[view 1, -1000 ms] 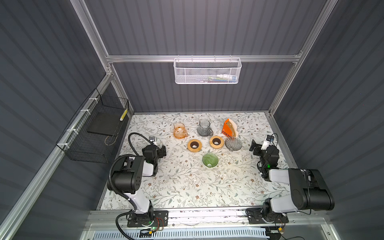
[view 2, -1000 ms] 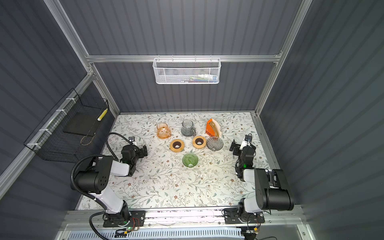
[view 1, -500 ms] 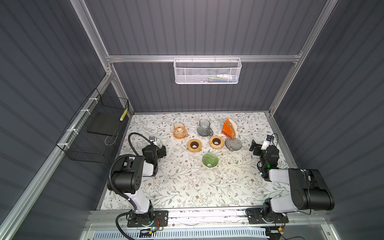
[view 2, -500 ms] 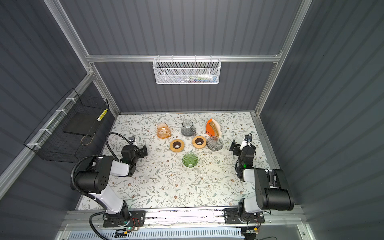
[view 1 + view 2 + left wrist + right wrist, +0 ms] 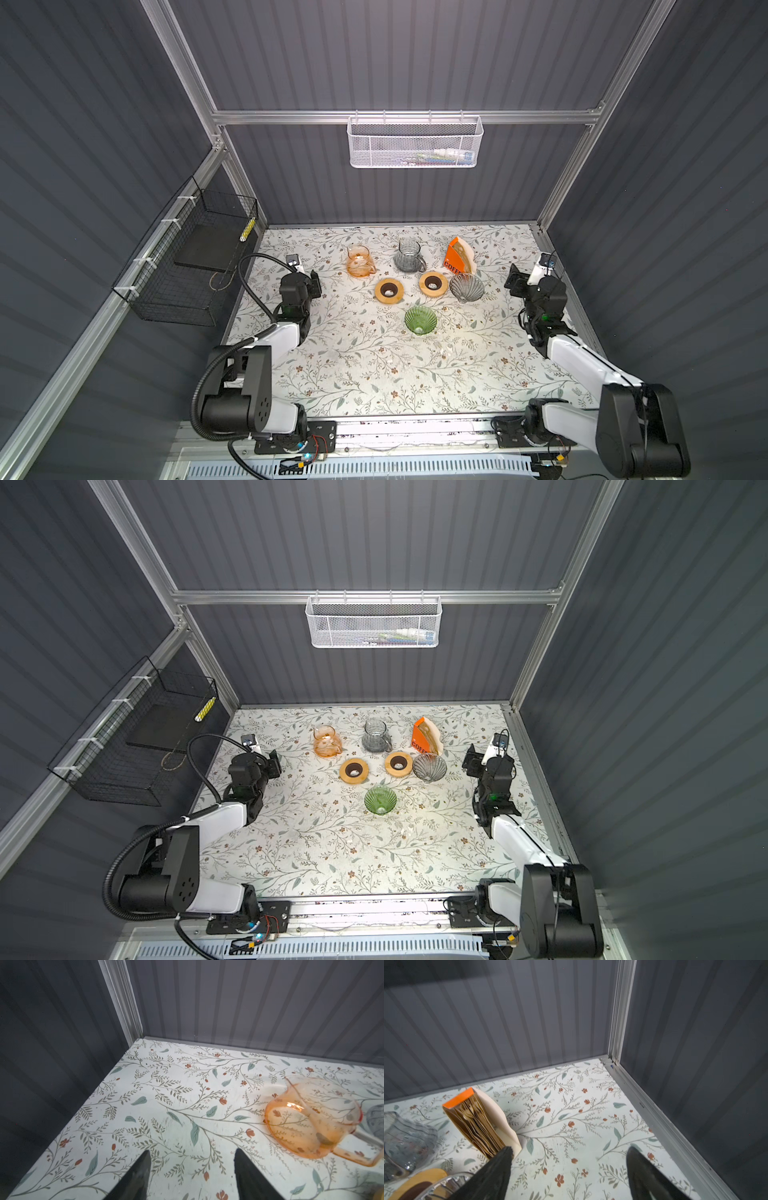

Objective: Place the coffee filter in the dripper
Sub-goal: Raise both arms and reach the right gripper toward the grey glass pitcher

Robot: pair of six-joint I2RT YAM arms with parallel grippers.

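Note:
The coffee filters [image 5: 477, 1124] are a stack of brown paper cones standing in an orange and cream holder [image 5: 459, 259] at the back right of the table. A green glass dripper [image 5: 420, 320] sits alone near the middle. A grey glass dripper [image 5: 466, 287] stands just in front of the holder. My right gripper [image 5: 569, 1149] is open and empty, high over the table to the right of the holder, its fingers well clear of the holder. My left gripper [image 5: 192, 1153] is open and empty near the left edge, with the orange carafe [image 5: 311, 1118] to its right.
Two wooden rings [image 5: 390, 289] [image 5: 433, 283] lie between the carafes and the green dripper. A grey glass carafe [image 5: 409, 255] stands at the back. A black wire basket [image 5: 195, 266] hangs on the left wall and a white mesh basket [image 5: 415, 143] on the back wall.
Both grippers have risen, and no object on the table has moved.

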